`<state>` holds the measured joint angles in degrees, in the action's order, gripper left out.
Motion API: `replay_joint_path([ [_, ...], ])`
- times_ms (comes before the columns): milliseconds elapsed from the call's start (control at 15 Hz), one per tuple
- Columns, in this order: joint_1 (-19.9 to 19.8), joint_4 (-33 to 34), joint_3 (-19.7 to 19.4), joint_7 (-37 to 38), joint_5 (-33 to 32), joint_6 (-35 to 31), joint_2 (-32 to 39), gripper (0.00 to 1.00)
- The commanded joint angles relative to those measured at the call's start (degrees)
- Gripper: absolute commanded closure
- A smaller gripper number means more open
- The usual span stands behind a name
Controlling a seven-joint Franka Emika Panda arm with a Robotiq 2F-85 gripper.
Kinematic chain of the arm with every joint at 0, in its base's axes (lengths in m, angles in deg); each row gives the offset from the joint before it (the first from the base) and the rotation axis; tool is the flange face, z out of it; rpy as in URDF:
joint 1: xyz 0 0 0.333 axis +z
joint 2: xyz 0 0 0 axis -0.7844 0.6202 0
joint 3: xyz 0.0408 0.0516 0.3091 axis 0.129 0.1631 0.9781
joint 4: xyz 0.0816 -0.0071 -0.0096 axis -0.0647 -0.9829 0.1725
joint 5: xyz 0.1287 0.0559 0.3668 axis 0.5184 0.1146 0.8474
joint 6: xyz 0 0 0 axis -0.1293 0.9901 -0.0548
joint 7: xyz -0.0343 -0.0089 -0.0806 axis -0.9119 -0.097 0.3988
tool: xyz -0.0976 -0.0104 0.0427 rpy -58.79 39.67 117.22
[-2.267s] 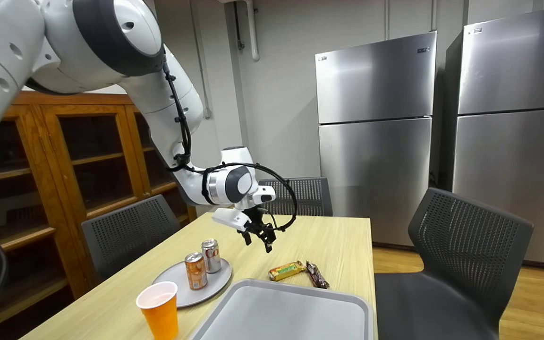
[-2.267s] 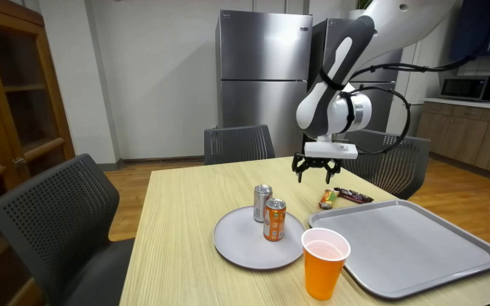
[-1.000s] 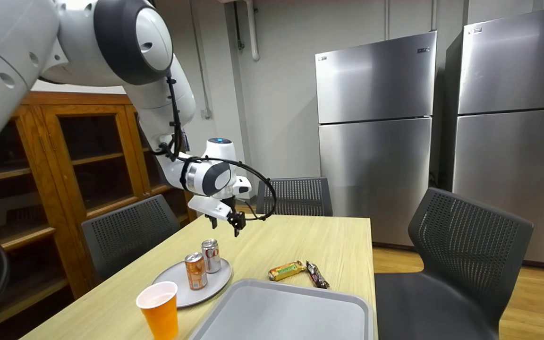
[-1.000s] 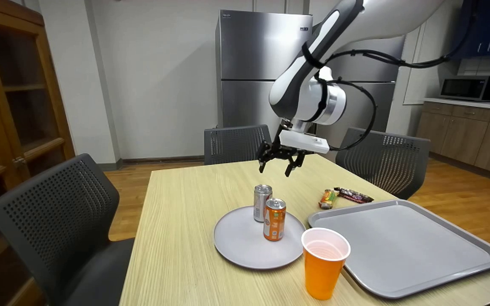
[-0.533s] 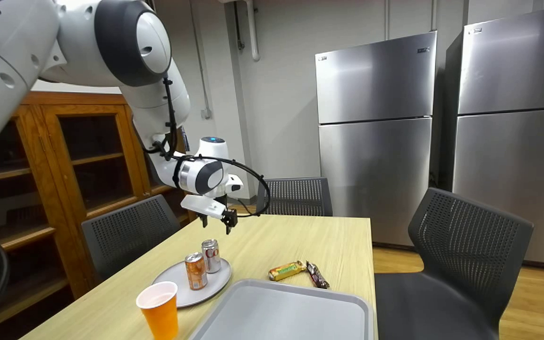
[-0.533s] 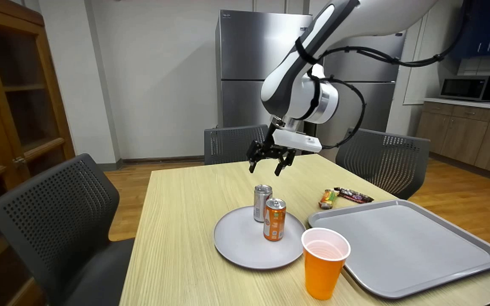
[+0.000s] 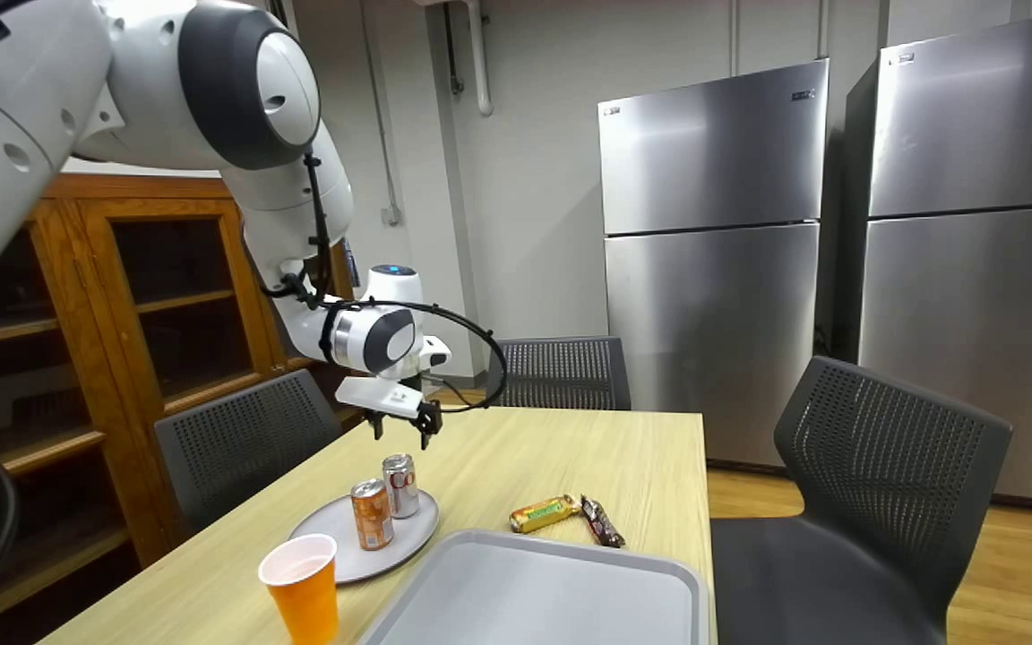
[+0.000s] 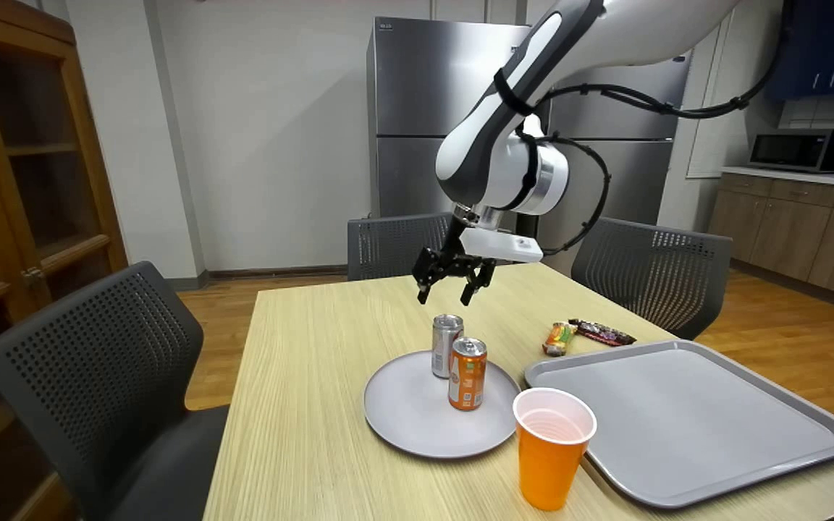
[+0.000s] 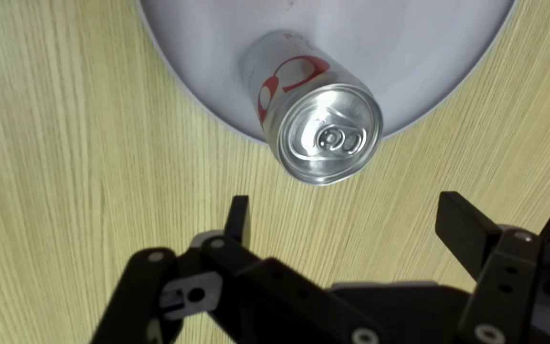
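silver can (image 9: 311,107) is now nearest to the hand (image 8: 444,297), which has moved toward it with jaws wide apart, holding nothing.

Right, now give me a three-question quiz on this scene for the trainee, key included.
1. True or false: the end effector is open and holds nothing.
2. Which is nearest the end effector? A, orange cup; B, silver can; C, tray.
3. Fill the gap: the silver can stands upright on a round ____.

Key: 1, true; 2, B; 3, plate.
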<state>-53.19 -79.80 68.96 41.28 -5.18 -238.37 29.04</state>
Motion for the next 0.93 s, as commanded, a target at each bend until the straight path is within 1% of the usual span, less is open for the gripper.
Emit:
replay_joint_path([
  [0,2.36,1.56,-2.01,-0.05,-2.46,2.30,0.61,0.00],
  [200,3.99,1.52,-3.81,0.66,-4.34,2.29,0.88,0.00],
  [400,5.00,1.53,-4.75,0.83,-5.62,2.29,1.31,0.00],
  [867,6.28,1.77,-5.41,0.97,-6.97,2.02,2.42,0.00],
])
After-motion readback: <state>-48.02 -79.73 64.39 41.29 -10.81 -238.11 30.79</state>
